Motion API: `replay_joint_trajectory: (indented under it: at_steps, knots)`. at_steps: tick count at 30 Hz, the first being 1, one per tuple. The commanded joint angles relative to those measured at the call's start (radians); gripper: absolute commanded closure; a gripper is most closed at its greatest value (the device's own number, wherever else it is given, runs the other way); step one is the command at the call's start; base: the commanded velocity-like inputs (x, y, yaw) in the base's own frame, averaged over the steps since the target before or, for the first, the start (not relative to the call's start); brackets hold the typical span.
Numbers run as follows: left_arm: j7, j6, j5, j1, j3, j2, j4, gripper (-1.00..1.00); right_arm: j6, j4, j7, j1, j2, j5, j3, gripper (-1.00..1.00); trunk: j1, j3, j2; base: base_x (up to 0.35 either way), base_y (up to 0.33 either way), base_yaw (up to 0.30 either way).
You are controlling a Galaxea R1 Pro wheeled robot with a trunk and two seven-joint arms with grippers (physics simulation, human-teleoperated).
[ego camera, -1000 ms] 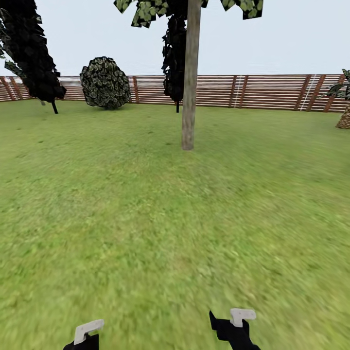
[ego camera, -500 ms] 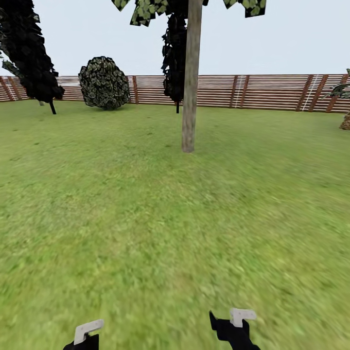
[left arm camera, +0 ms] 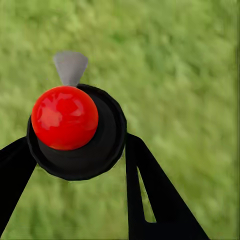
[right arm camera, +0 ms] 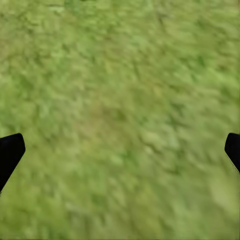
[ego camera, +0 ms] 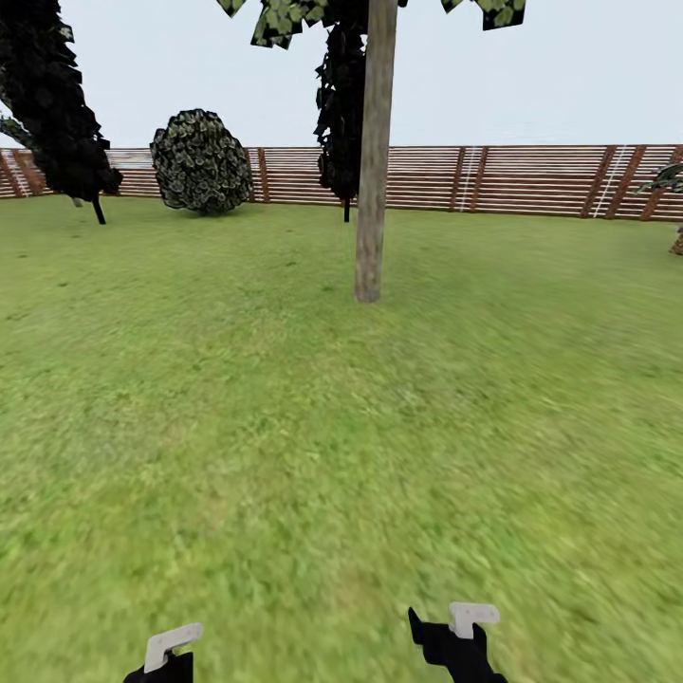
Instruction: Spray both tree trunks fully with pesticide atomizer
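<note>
In the head view a slim pale trunk [ego camera: 372, 171] stands on the lawn [ego camera: 285, 427]. A slatted fence [ego camera: 531, 178] runs behind it, and the left gripper [ego camera: 171, 650] and right gripper [ego camera: 465, 626] sit well in front of it. In the left wrist view, the fingers [left arm camera: 150, 185] clasp the pesticide atomizer [left arm camera: 100, 150], dark, red-knobbed and grey-spouted, over grass. In the right wrist view, the fingers [right arm camera: 10, 152] are spread wide with nothing between them.

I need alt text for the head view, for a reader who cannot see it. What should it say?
A wide green lawn stretches to a brown slatted fence, with one pale, upright tree trunk standing ahead near the middle. A round dark bush sits by the fence, and the left gripper and right gripper show at the bottom edge.
</note>
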Motion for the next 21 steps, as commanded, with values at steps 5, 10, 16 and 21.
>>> replay_joint_trajectory:
  at_steps: [5,10,16,21]
  knots:
    - [0.001,0.000,-0.001,0.000,0.000,0.000,0.000,1.00,0.000,0.000,0.000,0.000,0.000,0.000,0.000,-1.00,0.000,0.000,0.000,0.340,0.000,0.000]
    - [0.001,0.000,-0.001,0.000,0.000,0.000,0.000,1.00,0.000,-0.001,0.000,0.000,0.000,0.000,0.000,-1.00,0.000,0.000,0.000,0.340,0.000,0.000]
    - [0.001,0.000,-0.001,0.000,0.000,0.000,0.000,1.00,0.000,-0.001,0.000,-0.001,0.000,0.000,0.000,-1.00,0.000,0.000,0.000,0.339,0.000,0.000]
    - [0.001,0.000,-0.001,0.000,0.000,0.000,0.000,1.00,0.000,-0.002,0.000,0.000,0.000,0.000,0.000,-1.00,0.000,0.000,0.000,0.340,0.000,0.000]
